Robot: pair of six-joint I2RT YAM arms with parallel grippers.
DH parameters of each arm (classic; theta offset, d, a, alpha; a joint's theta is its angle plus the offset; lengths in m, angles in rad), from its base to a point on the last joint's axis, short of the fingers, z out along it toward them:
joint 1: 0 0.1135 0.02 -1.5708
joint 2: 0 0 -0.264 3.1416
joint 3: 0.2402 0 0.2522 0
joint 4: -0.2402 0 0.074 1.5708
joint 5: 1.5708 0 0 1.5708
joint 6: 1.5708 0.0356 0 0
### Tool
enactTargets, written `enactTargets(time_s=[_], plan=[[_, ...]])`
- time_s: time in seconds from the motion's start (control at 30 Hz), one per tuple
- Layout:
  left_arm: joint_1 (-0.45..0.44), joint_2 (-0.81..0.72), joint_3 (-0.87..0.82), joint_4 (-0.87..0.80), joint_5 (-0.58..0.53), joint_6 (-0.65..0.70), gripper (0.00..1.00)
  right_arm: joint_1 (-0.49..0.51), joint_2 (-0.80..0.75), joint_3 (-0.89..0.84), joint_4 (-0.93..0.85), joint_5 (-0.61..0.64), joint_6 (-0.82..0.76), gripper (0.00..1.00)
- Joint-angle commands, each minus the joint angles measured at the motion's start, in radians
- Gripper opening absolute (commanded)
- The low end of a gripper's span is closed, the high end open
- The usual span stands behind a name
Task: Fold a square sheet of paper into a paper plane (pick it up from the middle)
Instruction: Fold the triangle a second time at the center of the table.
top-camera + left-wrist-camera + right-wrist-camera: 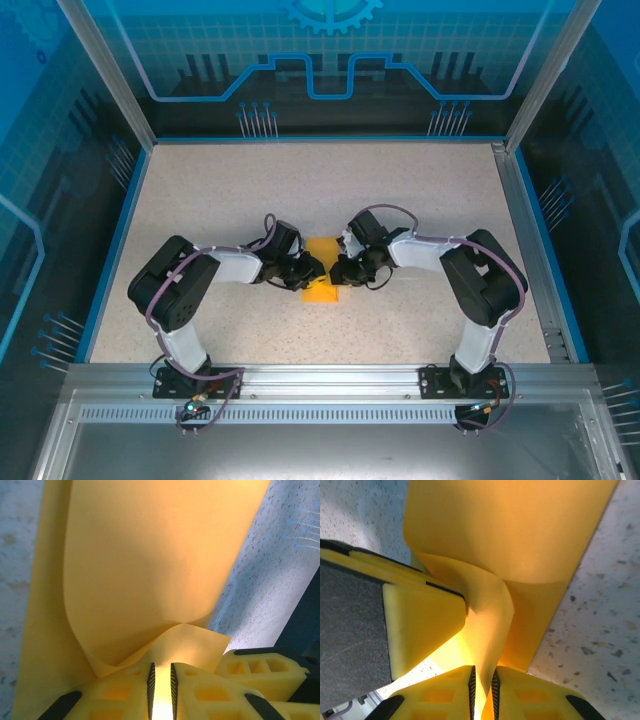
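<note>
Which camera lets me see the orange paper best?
The left wrist view: the square sheet of paper looks big there, curling up from the left tool. The right wrist view shows a bent part; the top view, just a tiny patch.

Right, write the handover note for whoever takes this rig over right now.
Left gripper: part open at a lifted part of the sheet of paper, which curls up ahead of it.
Right gripper: closing on a raised fold of the same sheet, close beside the left one.
Sheet: middle of the table, partly lifted, the rest lying flat.
Done: both grippers are at the sheet near its middle.
Left: every fold of the plane; no dart shape yet.
</note>
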Motion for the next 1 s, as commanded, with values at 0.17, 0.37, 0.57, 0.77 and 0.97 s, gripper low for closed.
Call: enactTargets(time_s=[0.17, 0.37, 0.57, 0.77, 0.97], plan=[[-0.006, -0.049, -0.019, 0.036, -0.002, -0.006, 0.26, -0.045, -0.007, -0.032, 0.024, -0.011, 0.018, 0.10], [-0.006, -0.042, -0.018, 0.043, 0.006, -0.003, 0.26, -0.049, 0.007, -0.034, 0.053, -0.037, 0.027, 0.08], [-0.007, -0.048, -0.023, 0.055, 0.012, -0.002, 0.29, -0.055, 0.010, -0.036, 0.063, -0.031, 0.033, 0.08], [-0.007, -0.058, -0.024, 0.078, 0.030, -0.002, 0.34, -0.057, 0.023, -0.031, 0.046, -0.007, 0.032, 0.07], [-0.008, -0.074, -0.029, 0.099, 0.038, 0.002, 0.39, -0.056, 0.028, -0.033, 0.048, -0.005, 0.031, 0.07]])
